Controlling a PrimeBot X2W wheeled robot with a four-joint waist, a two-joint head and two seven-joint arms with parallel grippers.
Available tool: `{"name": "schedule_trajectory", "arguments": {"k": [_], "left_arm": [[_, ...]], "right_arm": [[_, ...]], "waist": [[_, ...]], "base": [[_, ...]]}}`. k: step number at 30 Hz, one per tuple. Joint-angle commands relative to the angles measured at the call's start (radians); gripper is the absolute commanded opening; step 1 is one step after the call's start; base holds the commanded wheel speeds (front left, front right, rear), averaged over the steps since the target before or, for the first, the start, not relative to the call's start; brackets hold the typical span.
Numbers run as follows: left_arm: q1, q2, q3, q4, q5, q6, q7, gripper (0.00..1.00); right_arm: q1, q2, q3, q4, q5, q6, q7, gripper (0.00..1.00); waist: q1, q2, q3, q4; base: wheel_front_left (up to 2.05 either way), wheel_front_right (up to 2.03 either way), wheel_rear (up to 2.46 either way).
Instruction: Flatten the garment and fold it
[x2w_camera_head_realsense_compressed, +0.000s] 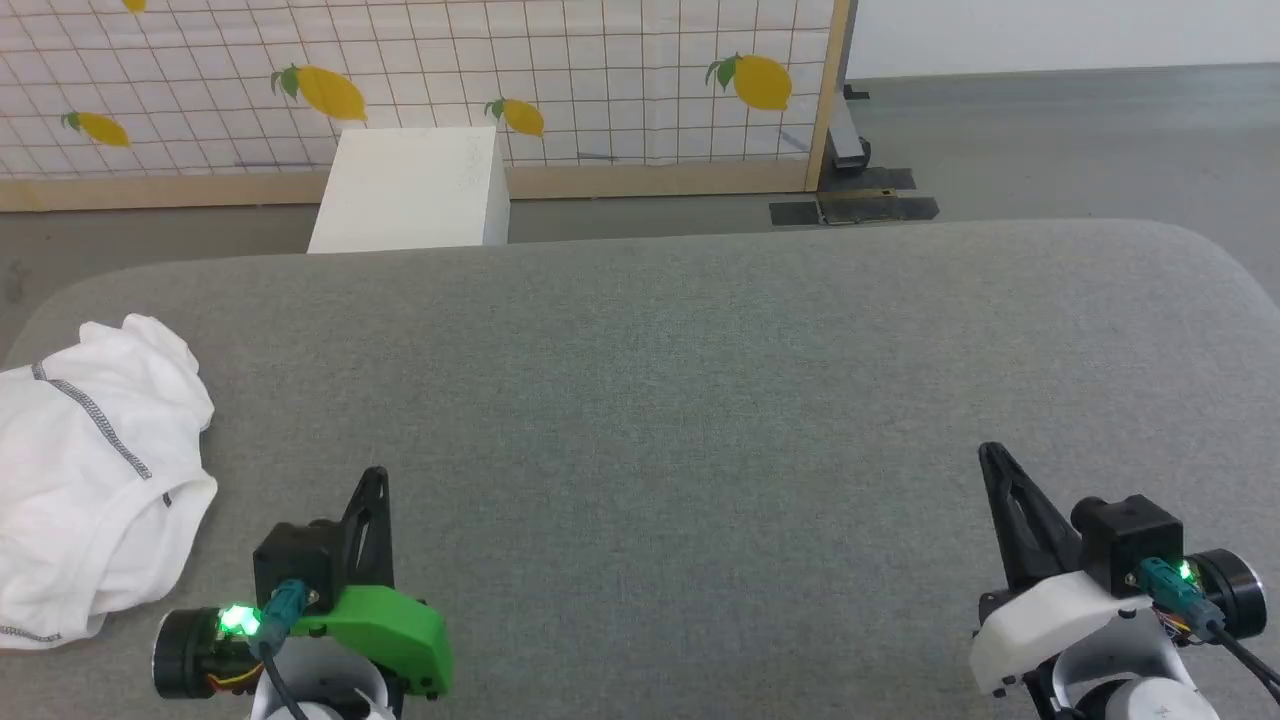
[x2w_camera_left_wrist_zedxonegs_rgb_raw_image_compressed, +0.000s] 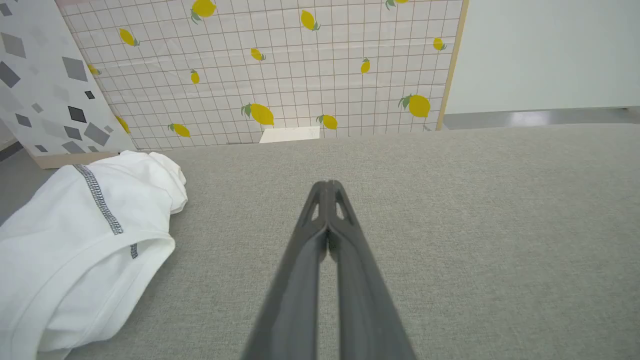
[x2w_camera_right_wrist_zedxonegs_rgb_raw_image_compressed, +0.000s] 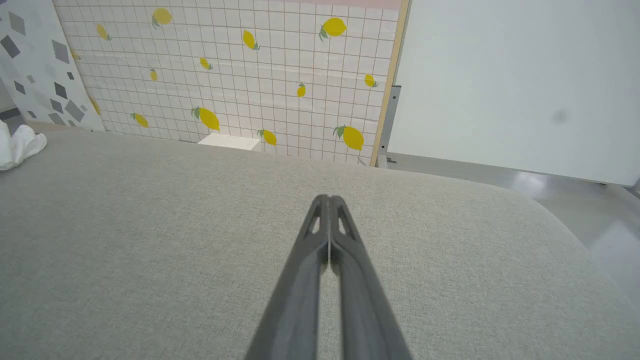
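While garment (x2w_camera_head_realsense_compressed: 90, 480) lies bunched on table (x2w_camera_head_realsense_compressed: 700, 400), box (x2w_camera_head_realsense_compressed: 410, 190) stands beyond.

The left pincer (x2w_camera_head_realsense_compressed: 374, 478) sits at seven o'clock, closed tight. The right pincer (x2w_camera_head_realsense_compressed: 992, 455), at four o'clock, is closed too.

The grey worktop (x2w_camera_head_realsense_compressed: 700, 400) lies open across its middle and its whole right side, and between the 2 end effectors there is broad room to sweep or reach forward. The crumpled white garment (x2w_camera_head_realsense_compressed: 90, 480) takes up the left edge, heaped just left of the left end effector (x2w_camera_head_realsense_compressed: 375, 478), which is closed tight and apart from the cloth. The right end effector (x2w_camera_head_realsense_compressed: 992, 458), likewise closed, stands near the right front, well apart from the heap. Beyond the far edge a white box (x2w_camera_head_realsense_compressed: 410, 190) rises in front of a lemon-print panel (x2w_camera_head_realsense_compressed: 600, 80), both behind the worktop
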Motion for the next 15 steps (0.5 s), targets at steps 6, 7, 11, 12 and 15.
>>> {"name": "schedule_trajectory", "arguments": {"k": [6,7,11,12,15], "left_arm": [[-0.018,-0.005,0.004,0.003,0.01,-0.001,0.001,0.0],[-0.018,-0.005,0.004,0.003,0.01,-0.001,0.001,0.0],[-0.018,-0.005,0.004,0.003,0.01,-0.001,0.001,0.0],[-0.018,-0.005,0.004,0.003,0.01,-0.001,0.001,0.0],[-0.018,-0.005,0.004,0.003,0.01,-0.001,0.001,0.0]], "right_arm": [[-0.016,0.002,0.002,0.002,0.007,-0.002,0.0,0.0],[-0.016,0.002,0.002,0.002,0.007,-0.002,0.0,0.0],[-0.016,0.002,0.002,0.002,0.007,-0.002,0.0,0.0],[-0.016,0.002,0.002,0.002,0.007,-0.002,0.0,0.0],[-0.016,0.002,0.002,0.002,0.007,-0.002,0.0,0.0]], "waist": [[0.0,0.0,0.0,0.0],[0.0,0.0,0.0,0.0],[0.0,0.0,0.0,0.0],[0.0,0.0,0.0,0.0],[0.0,0.0,0.0,0.0]], "base": [[0.0,0.0,0.0],[0.0,0.0,0.0],[0.0,0.0,0.0],[0.0,0.0,0.0],[0.0,0.0,0.0]]}}
